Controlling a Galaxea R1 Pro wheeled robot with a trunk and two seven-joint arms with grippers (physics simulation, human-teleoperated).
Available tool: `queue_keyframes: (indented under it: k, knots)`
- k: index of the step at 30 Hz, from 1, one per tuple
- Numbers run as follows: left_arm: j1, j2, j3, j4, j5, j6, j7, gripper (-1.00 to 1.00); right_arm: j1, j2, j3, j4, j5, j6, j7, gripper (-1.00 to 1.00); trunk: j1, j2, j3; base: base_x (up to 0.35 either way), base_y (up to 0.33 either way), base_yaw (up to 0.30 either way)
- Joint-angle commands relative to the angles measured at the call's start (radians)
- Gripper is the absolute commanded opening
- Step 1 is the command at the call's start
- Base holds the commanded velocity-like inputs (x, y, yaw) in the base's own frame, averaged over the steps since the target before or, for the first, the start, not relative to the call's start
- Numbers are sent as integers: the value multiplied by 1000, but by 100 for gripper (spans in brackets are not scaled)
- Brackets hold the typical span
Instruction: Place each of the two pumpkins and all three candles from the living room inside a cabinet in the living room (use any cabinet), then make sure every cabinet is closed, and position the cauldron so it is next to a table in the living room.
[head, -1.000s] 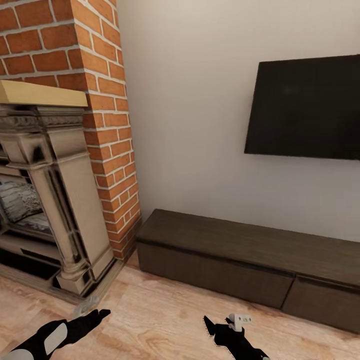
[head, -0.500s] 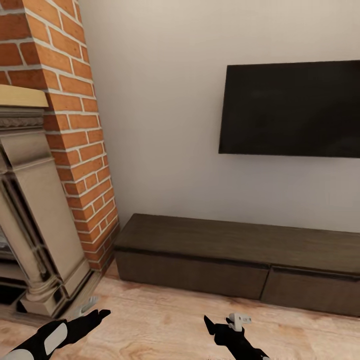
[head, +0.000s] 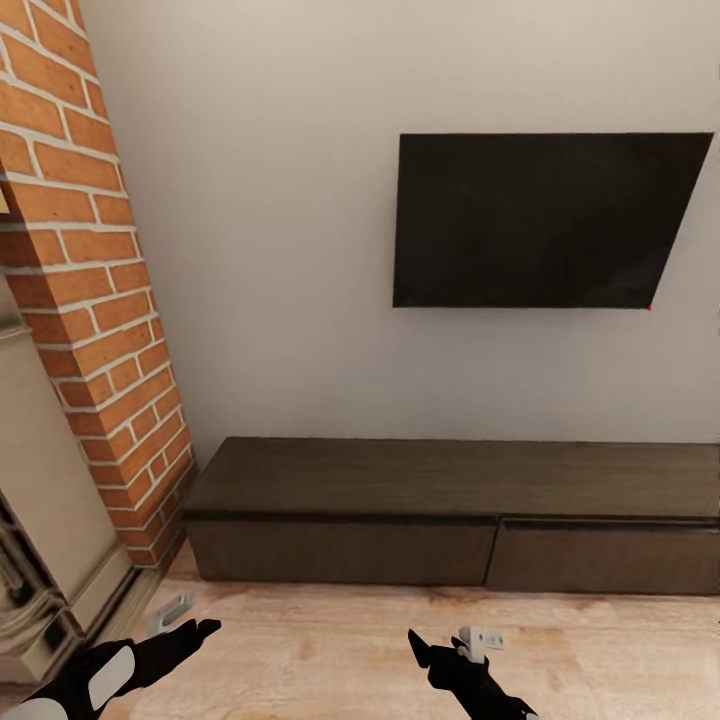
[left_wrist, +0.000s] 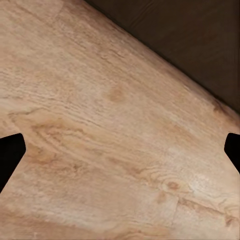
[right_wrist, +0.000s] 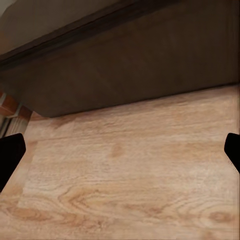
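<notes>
The cabinet (head: 440, 500) is a long low dark-brown unit against the white wall straight ahead, with both wide drawer fronts shut. Its front also shows in the right wrist view as the cabinet (right_wrist: 135, 65), and a dark corner of the cabinet (left_wrist: 200, 45) shows in the left wrist view. My left gripper (head: 185, 622) hovers low over the wood floor at the bottom left, open and empty. My right gripper (head: 450, 643) is at the bottom centre, likewise open with nothing between its fingers. In both wrist views the black fingertips (left_wrist: 10, 155) (right_wrist: 10, 155) stand far apart over bare floor.
A black television (head: 540, 220) hangs on the wall above the cabinet. A red brick chimney column (head: 90, 320) and the stone fireplace surround (head: 40, 540) stand at the left. Light wood floor (head: 330, 650) lies between me and the cabinet.
The camera has turned to the right: the fireplace has slid off to the left and the cabinet and television now sit near the centre. Both arms keep the same pose.
</notes>
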Motion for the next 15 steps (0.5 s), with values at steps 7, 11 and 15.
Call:
queue_keyframes:
  k: [7, 11, 15]
  knots:
    - [0, 1, -6, -1, 4, 4, -1, 100, -2, 0, 7, -1, -9, -8, 0, 100, 0, 0, -1, 144, 15, -25]
    - [0, 1, -6, 0, 4, 4, -1, 100, -2, 0, 6, 0, -10, -7, -1, 100, 0, 0, -1, 104, 1, -2]
    - [0, 1, -6, 0, 4, 4, -1, 100, -2, -1, 7, -4, -8, -8, -4, 100, 0, 0, -1, 22, 0, 0]
